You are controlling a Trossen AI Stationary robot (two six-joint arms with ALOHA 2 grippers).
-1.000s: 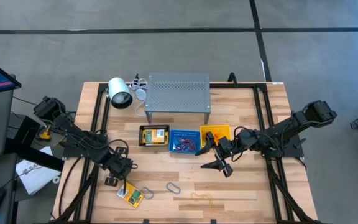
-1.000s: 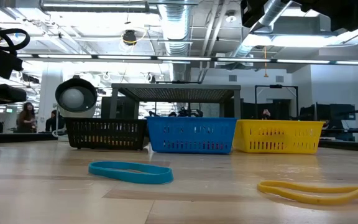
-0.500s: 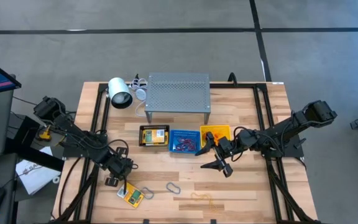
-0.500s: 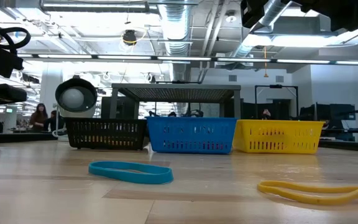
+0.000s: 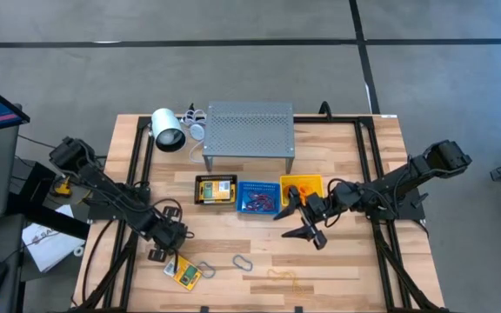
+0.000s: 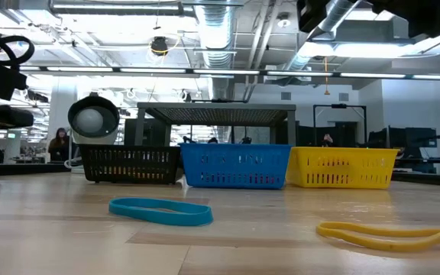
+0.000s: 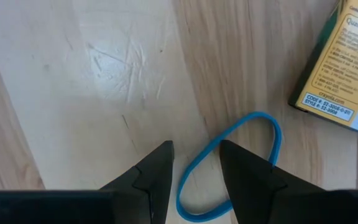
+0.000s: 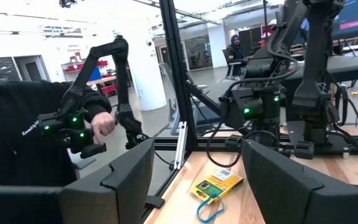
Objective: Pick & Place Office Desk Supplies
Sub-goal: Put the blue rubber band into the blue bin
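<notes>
Over the counter's (image 5: 337,269) near-left corner, the left pincer (image 7: 194,168) hovers low with its two dark fingers partly apart, gripping nothing; a thin blue band (image 7: 229,165) lies flat on the pale wood beneath them, its loop running between and under the fingertips, though contact cannot be judged. Just beside the band lies a flat yellow-and-green crayon pack (image 7: 347,68) with printed text and a barcode; from above, that pack (image 5: 183,273) sits near a second blue band (image 5: 243,263) and a thin orange band (image 5: 281,276). Right of centre, the right pincer (image 5: 307,228) hangs partly open and empty, close to the front of the baskets. Three small slotted plastic baskets stand in a row at mid-counter: a black basket (image 5: 198,189) holding a yellow pack, a blue basket (image 5: 241,198) with a tangle of coloured bands, and a yellow basket (image 5: 307,181) with orange things in it. Behind them stands a grey perforated metal shelf (image 5: 249,129), with a white cylindrical lamp (image 5: 167,129) at its left. At counter level, a blue band (image 6: 160,211) and a yellow band (image 6: 388,233) lie in the foreground. Beyond the counter's edge, a person in a dark sleeve (image 8: 17,137) holds a control rig.
</notes>
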